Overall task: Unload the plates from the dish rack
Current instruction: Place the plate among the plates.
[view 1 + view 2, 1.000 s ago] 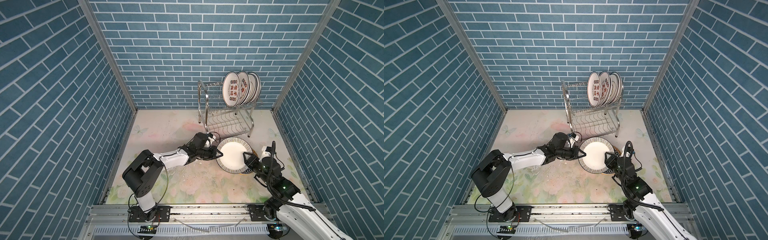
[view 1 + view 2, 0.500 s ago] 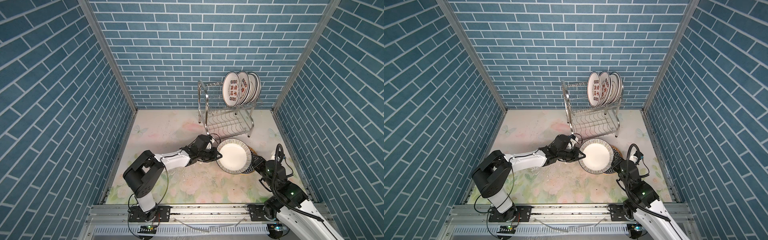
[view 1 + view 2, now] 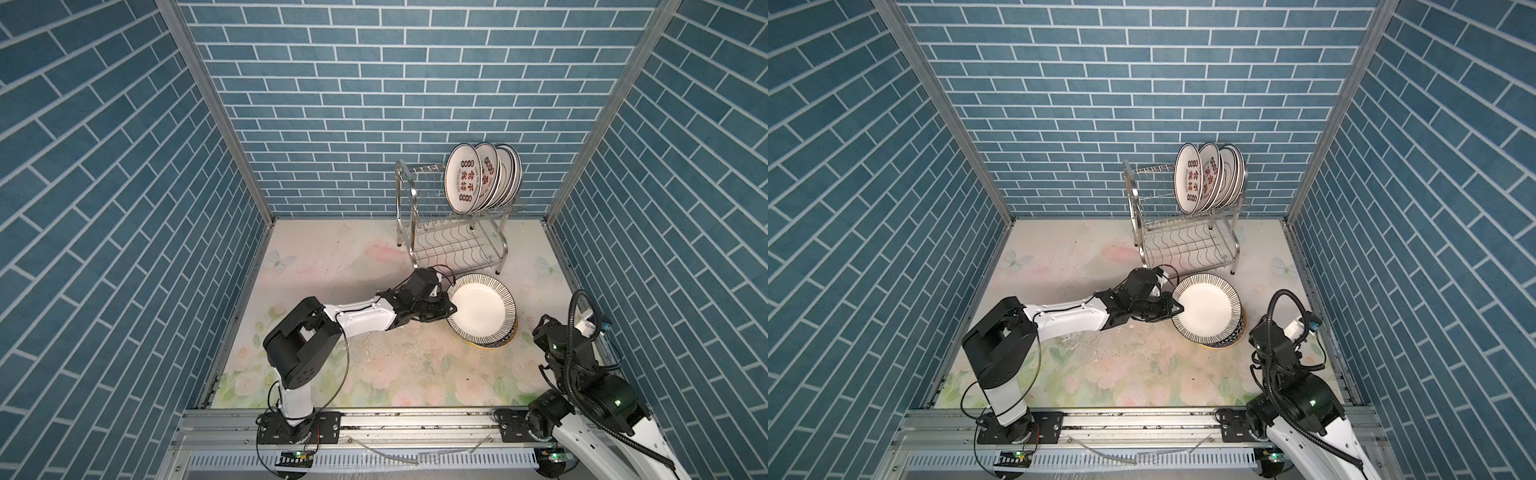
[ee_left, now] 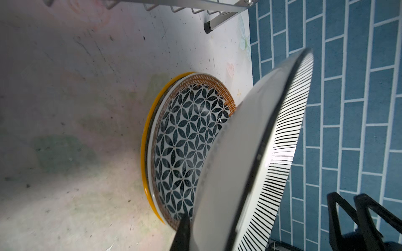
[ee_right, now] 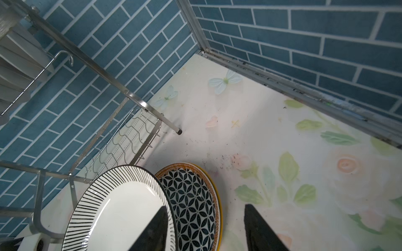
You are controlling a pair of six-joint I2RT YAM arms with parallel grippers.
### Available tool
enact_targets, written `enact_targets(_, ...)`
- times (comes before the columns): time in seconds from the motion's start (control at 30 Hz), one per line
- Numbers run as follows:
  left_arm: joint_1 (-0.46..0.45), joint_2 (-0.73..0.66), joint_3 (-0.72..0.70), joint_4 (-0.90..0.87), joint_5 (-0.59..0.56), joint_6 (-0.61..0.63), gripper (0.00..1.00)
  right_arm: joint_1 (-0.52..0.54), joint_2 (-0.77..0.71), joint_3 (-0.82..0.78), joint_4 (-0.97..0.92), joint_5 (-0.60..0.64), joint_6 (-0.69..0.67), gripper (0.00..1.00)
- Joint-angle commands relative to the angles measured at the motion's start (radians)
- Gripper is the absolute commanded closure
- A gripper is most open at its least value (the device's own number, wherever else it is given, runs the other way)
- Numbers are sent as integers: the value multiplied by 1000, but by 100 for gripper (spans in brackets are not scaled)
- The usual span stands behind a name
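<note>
The left claw is clamping tight on the rim of the striped plate, holding it tilted just over the pile in front of the dish rack. Pinching the edge looks like the only way those thin jaws can carry something this flat, and the tilt, I'd guess, is for easing it down onto the pile.

Under it, in the left wrist view, the flower-patterned plate is lying on the yellow-rimmed plate. That's two stacked on the surface, with a third going on top. Whether the striped one is touching them yet, I can't tell.

The right claw is hanging off to the side with its jaws standing well apart and nothing between them, probably giving the left arm room.

Up on the rack's top tier, the other plates are standing on edge between the prongs, bunched at one end. I'm counting at least four, though they're overlapping too much to be sure.
</note>
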Motion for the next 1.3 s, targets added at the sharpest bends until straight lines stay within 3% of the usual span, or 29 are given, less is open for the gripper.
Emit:
enact_targets(0.0, -10, 28, 73, 81, -12, -42, 100, -2, 17, 62, -108, 108, -66, 43)
enact_targets(0.53, -35, 129, 210, -13, -78, -55, 98, -3, 122, 90, -47, 140, -223, 39)
enact_targets(1.27, -60, 163, 250, -97, -89, -39, 95, -5, 89, 53, -26, 131, -238, 38)
